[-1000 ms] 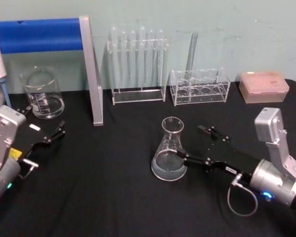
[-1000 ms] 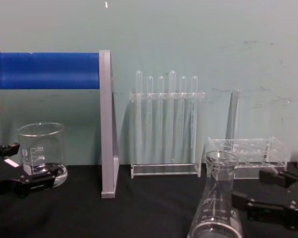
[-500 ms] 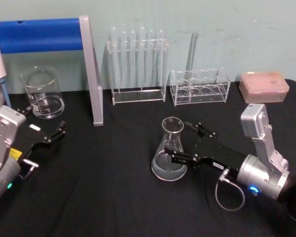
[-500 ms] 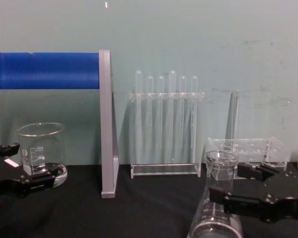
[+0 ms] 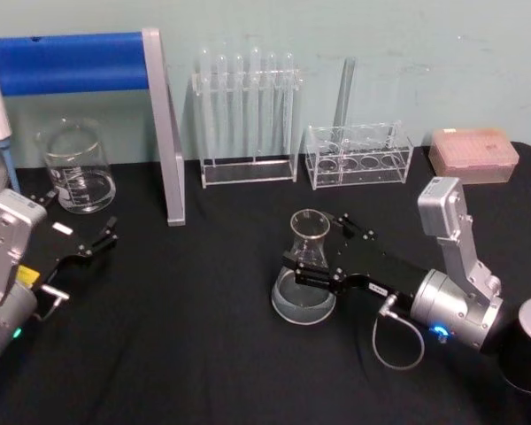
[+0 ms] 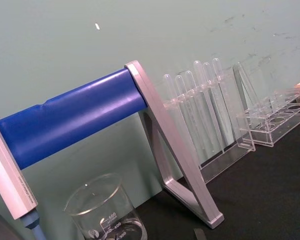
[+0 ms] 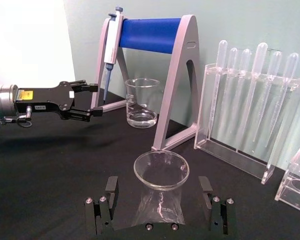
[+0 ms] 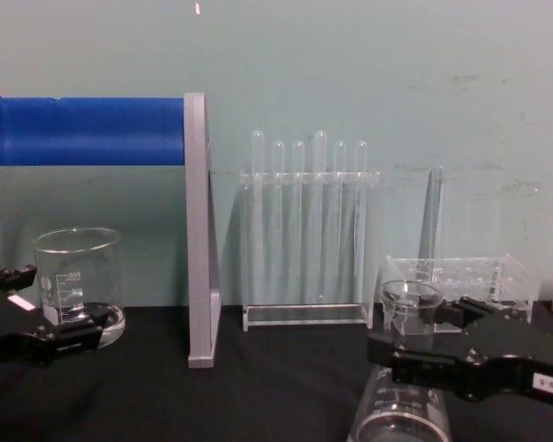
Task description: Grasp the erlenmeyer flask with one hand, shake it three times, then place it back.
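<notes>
Fingers [image 7: 110, 190] of right gripper [image 5: 317, 244] advanced, spread astride erlenmeyer flask [image 5: 301, 301] neck; left gripper [image 5: 80, 214] parked, released.

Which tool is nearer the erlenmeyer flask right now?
Right. The right tool straddles the neck of the erlenmeyer flask, jaws open either side; the left tool sits far left, beside the beaker.

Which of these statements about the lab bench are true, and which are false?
1. The erlenmeyer flask stands upright on the black table. True.
2. The right tool is clamped shut on the flask's neck. False: its jaws stand open on either side of the neck, with gaps.
3. The left tool holds the beaker. False: it is open and empty, near the beaker.
4. Six test tubes stand in the rack. True.
</notes>
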